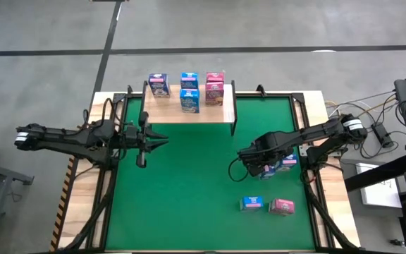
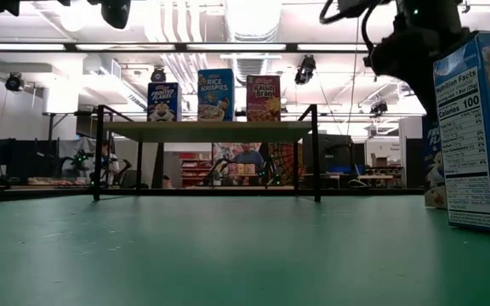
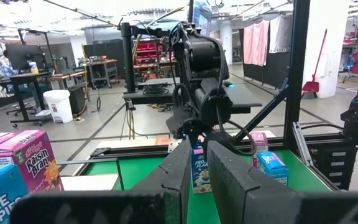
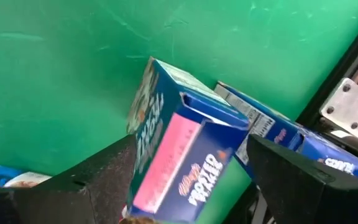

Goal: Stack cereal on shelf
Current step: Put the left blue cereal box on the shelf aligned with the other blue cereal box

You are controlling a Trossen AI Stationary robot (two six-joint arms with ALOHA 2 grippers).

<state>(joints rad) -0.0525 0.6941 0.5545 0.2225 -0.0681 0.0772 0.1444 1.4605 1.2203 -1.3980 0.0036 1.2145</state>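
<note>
From above, five cereal boxes (image 1: 189, 90) stand on the shelf (image 1: 220, 113) at twelve o'clock on the desk (image 1: 189, 190), two lie at five o'clock, and the right end effector (image 1: 265, 169) hangs over a cluster at three o'clock, while the left end effector (image 1: 162, 140) waits at nine o'clock, fingers narrow. In the right wrist view its wide-spread fingers (image 4: 98, 180) flank a blue Frosted Flakes box (image 4: 179, 155); whether they touch it, I cannot tell.

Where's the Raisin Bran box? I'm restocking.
In the high view, the Raisin Bran box stands on the shelf at its right end, beside the Rice Krispies box.
</note>
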